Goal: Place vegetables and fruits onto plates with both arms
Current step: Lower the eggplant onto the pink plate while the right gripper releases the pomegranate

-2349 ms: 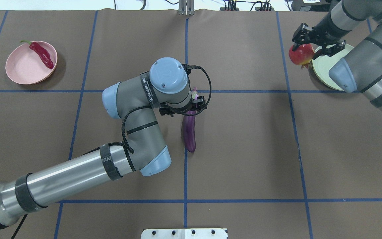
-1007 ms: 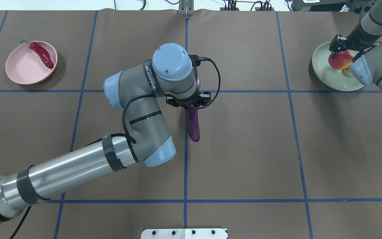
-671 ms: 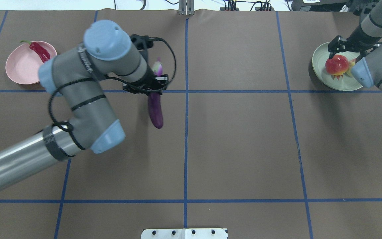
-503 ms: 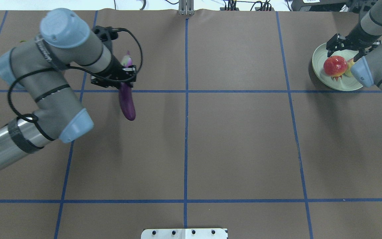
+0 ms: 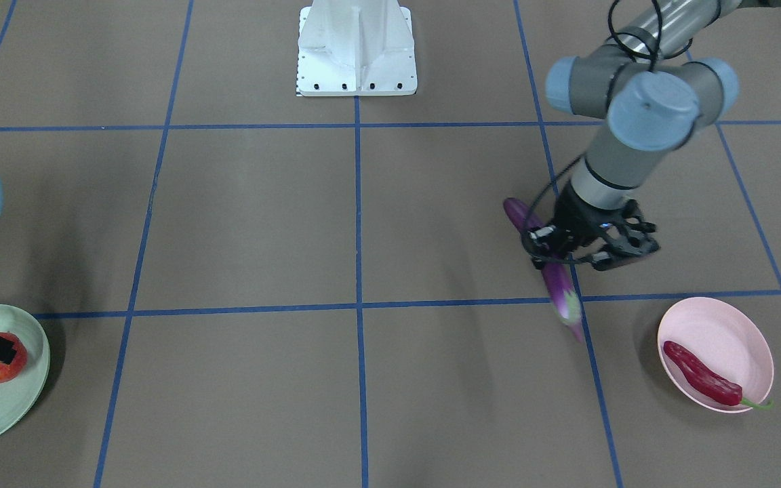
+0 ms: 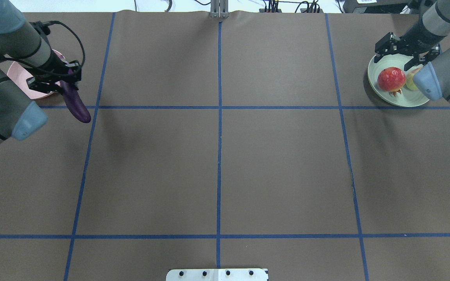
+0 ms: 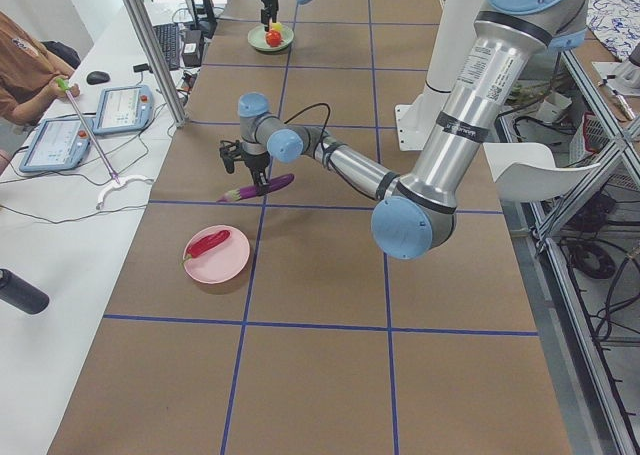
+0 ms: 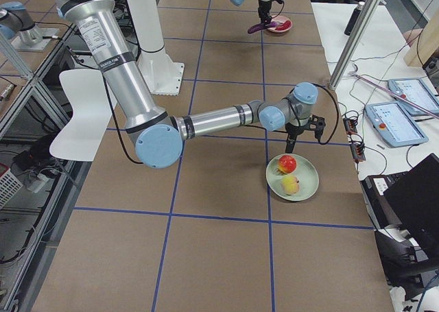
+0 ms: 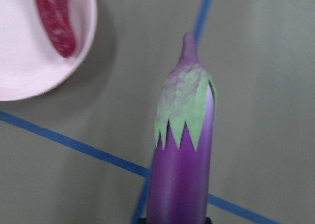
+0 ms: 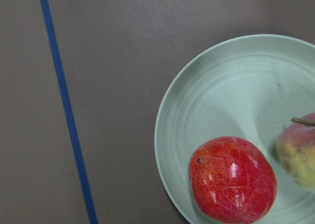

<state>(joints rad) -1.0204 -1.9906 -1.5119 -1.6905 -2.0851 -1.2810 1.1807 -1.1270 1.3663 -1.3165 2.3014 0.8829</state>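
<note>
**Eggplant pinched near the pink plate; both fruits lying on the green plate**

Front-facing view: the left gripper (image 5: 590,247) is pinching the long, glossy purple eggplant (image 5: 562,291) around its middle, capped end pointing toward five o'clock. The matte pink plate (image 5: 709,325) is sitting at four o'clock of it, near but apart. The wrinkled chili pepper (image 5: 702,381) is lying across the plate. Blue tape lines (image 5: 356,203) are crossing the brown table (image 5: 248,217), and the white base block (image 5: 356,47) is standing at twelve o'clock.

Overhead view: the right gripper (image 6: 399,56) is hanging with its fingers spread over the twelve o'clock rim of the green plate (image 6: 400,102), gripping nothing. The speckled red fruit (image 6: 391,78) and the peach (image 6: 409,80) are lying just beside each other on that plate. A blue joint cap is covering part of the peach.

Left wrist view: the eggplant's jagged pale green cap is pointing toward twelve o'clock over bare table, with the pink plate's rim at ten o'clock.

Right wrist view: the round, shallow green plate is showing faint rings, and the red fruit is lying near its six o'clock edge.
</note>
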